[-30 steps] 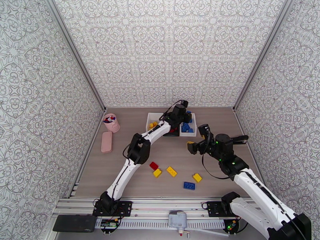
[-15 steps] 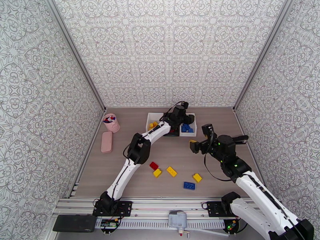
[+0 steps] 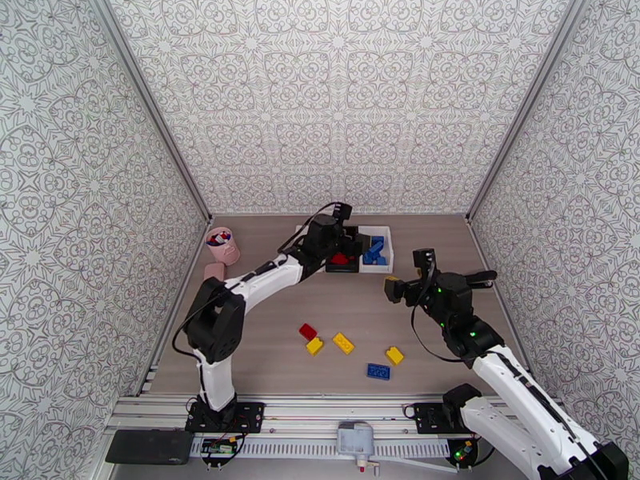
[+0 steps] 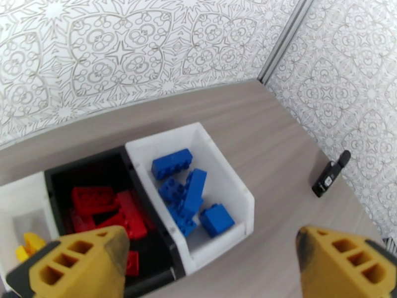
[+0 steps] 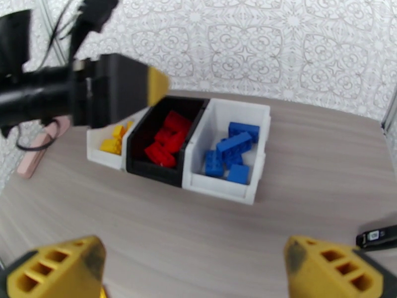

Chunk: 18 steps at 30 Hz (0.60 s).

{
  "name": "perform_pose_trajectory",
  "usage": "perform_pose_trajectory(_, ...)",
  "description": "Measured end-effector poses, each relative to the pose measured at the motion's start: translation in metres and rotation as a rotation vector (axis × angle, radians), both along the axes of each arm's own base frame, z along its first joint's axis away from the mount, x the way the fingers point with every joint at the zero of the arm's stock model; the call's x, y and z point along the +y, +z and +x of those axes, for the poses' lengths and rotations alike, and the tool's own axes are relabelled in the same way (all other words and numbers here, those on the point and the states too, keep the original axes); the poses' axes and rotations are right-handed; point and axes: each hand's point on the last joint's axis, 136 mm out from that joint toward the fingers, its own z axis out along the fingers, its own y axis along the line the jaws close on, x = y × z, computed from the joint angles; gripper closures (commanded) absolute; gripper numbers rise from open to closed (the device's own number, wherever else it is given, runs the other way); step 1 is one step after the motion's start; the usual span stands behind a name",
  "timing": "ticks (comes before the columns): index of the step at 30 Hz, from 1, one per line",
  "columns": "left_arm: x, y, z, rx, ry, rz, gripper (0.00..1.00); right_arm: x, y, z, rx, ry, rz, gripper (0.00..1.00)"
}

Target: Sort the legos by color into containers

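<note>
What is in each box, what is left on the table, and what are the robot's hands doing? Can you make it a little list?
Left white bin: yellow legos
Black bin: red legos
Right white bin: blue legos
Loose on table: one red brick, three yellow bricks, one blue brick
Left gripper: open, empty, by the bins
Right gripper: open, empty

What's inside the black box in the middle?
Red legos lie in the black bin, piled together. How many lie underneath the pile is hidden.
</note>
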Motion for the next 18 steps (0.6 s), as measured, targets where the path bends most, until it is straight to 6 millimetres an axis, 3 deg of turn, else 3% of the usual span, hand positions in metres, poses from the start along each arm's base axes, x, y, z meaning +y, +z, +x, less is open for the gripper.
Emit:
perform_pose_trajectory(7,0.035,-0.01,-0.07,-0.065,-0.1,0.116,0.0,-0.013,-0.012,0.001,0.059,-0.091,0.011,0.01)
perform_pose_trajectory(13,0.033,0.01,-0.123,-0.134,-0.28,0.115,0.0,-0.024,-0.035,-0.001,0.179,-0.179,0.027,0.02)
perform_pose_trajectory(18,0.03,-0.014,-0.159,-0.127,-0.461,0.164,0.0,-0.026,-0.053,-0.006,0.28,-0.224,0.06,0.03)
